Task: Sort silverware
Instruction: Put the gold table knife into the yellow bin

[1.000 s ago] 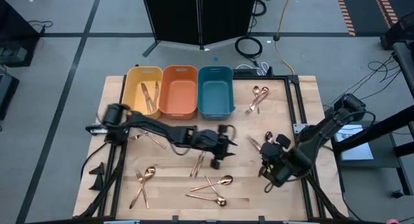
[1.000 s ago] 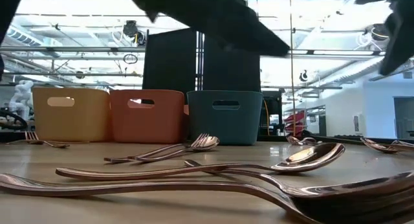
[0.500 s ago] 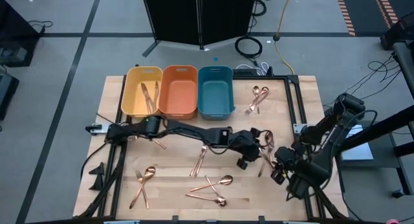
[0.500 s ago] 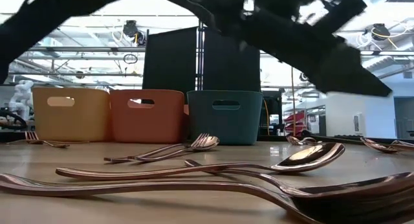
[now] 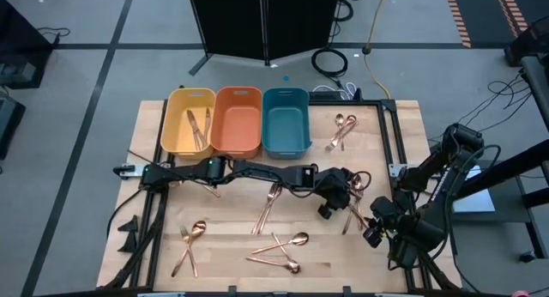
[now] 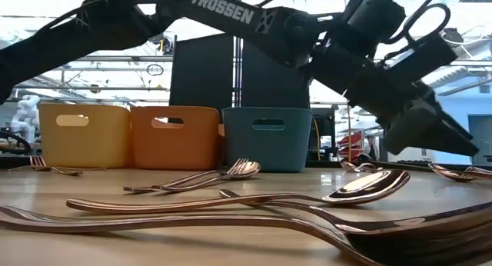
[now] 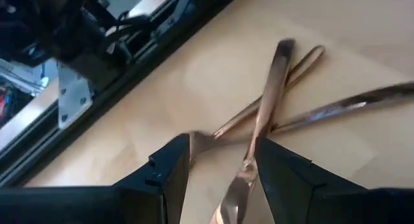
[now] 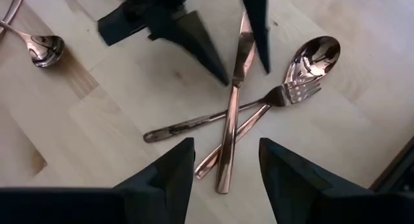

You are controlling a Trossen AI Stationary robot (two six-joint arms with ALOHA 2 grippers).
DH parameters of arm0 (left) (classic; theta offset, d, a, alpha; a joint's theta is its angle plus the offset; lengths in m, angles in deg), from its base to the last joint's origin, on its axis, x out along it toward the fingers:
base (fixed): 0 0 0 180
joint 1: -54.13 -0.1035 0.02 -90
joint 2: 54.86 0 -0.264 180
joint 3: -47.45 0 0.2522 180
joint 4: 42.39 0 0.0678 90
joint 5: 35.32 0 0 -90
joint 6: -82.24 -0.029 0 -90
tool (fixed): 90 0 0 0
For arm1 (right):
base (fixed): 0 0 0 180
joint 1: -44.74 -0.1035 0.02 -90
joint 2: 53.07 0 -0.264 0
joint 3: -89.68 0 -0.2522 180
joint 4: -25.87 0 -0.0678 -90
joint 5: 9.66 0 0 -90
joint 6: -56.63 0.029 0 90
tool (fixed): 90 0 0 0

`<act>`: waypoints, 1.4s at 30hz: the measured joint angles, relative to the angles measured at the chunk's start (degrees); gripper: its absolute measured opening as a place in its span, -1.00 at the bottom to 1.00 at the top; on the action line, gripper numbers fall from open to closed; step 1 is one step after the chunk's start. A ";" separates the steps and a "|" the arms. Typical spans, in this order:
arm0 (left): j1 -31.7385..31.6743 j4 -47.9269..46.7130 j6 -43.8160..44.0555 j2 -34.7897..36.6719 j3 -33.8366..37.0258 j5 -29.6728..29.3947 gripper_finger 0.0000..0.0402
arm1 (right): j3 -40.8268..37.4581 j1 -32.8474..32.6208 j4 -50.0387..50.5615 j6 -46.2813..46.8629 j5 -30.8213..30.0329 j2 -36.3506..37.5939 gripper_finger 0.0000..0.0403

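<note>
A copper knife (image 8: 234,88), fork (image 8: 294,94) and spoon (image 8: 317,56) lie crossed in a small pile (image 5: 353,187) at the table's right. My left gripper (image 5: 341,194) reaches across the table to this pile. It is open, and its fingers (image 8: 200,49) stand on either side of the knife (image 7: 262,114), pointing at a slant toward the table's right. I cannot tell whether they touch it. My right gripper (image 8: 226,141) is open and empty. It hovers near the table's near right corner (image 5: 383,231), above the pile and on its near side.
Yellow (image 5: 169,117), orange (image 5: 238,91) and teal (image 5: 286,121) bins stand in a row at the far edge; two knives (image 5: 199,125) lie in the yellow one. More silverware lies at the far right (image 5: 343,130), middle (image 5: 268,207), near middle (image 5: 279,250) and near left (image 5: 190,241).
My left gripper has swung from the table's middle toward its right edge and has come down over the crossed pile, its fingers now on either side of the knife. My right gripper has drawn back from the pile toward the near right corner.
</note>
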 joint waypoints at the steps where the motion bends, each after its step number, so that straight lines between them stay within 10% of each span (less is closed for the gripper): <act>1: -0.18 -0.27 -0.02 -0.05 0.00 0.00 -0.14 | 0.00 0.00 0.06 0.25 -0.02 0.00 -0.18; 14: -1.06 -10.92 2.83 12.53 -0.31 -4.19 -0.14 | 0.00 0.00 4.16 0.72 -2.49 0.02 -0.18; 33: -16.31 -59.90 16.37 37.57 -0.09 -5.60 -0.14 | -9.13 6.22 -5.15 -5.68 -10.26 2.44 -0.18; 42: -23.06 -66.78 23.19 52.71 10.11 5.99 -0.14 | -15.94 13.06 -16.16 -17.72 -8.92 11.38 -0.18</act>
